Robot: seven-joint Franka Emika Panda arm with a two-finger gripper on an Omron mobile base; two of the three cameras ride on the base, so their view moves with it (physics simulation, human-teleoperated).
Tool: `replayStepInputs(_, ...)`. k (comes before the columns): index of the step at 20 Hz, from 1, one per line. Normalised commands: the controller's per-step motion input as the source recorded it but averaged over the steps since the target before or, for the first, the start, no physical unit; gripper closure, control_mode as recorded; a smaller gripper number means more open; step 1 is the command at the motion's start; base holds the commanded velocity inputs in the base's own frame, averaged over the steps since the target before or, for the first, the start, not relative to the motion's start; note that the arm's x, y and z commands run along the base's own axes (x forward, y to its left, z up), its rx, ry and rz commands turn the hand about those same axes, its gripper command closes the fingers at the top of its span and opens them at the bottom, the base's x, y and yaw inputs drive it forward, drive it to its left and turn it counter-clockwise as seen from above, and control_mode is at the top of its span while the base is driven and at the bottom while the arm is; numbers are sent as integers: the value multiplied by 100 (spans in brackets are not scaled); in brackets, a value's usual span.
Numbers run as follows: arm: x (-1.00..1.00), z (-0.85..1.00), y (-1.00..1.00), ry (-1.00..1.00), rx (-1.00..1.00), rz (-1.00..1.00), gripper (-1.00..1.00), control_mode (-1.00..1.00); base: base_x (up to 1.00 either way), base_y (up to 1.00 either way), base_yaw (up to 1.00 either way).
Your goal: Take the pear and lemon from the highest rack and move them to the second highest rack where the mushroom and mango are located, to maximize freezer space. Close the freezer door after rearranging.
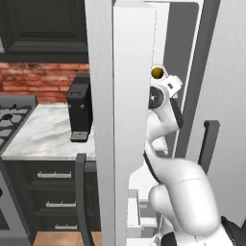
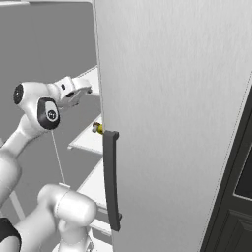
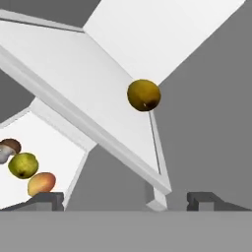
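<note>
one dull golden-brown ball (image 3: 143, 95) is sitting on the upper flat white shelf (image 3: 88, 93) of the tall light-grey freezer (image 1: 103, 120), near its back corner. lower shelf is holding a brown-capped mushroom (image 3: 8, 148), a yellow-green round fruit (image 3: 22, 165) & the small orange-yellow mango (image 3: 41, 183), side by side. two-finger gripper (image 3: 125, 199) is hovering w/ fingers spread wide, gripping nothing. grey freezer door (image 2: 172, 123) w/ dark bar handle (image 2: 111, 179) is standing open.

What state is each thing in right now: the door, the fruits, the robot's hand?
freezer door, open.
gripper, jaws apart, holding nothing.
golden-brown fruit, resting on the upper shelf, not held.
yellow-green fruit, lying on the lower shelf between the other two.
mushroom, lying on the lower shelf.
mango, lying on the lower shelf.
</note>
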Motion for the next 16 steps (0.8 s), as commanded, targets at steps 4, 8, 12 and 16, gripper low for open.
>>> replayStepInputs(4, 39, 26, 0, 19, 20, -24, -100, -100, 0, 0, 0)
replayStepInputs(8, 72, 14, 0, 29, 17, -10, -100, -100, 0, 0, 0)
replayStepInputs(12, 72, 1, -6, 14, 15, 0, -100, -100, 0, 0, 0)
replayStepInputs(16, 49, 5, -8, -4, 11, 0, -100, -100, 0, 0, 0)
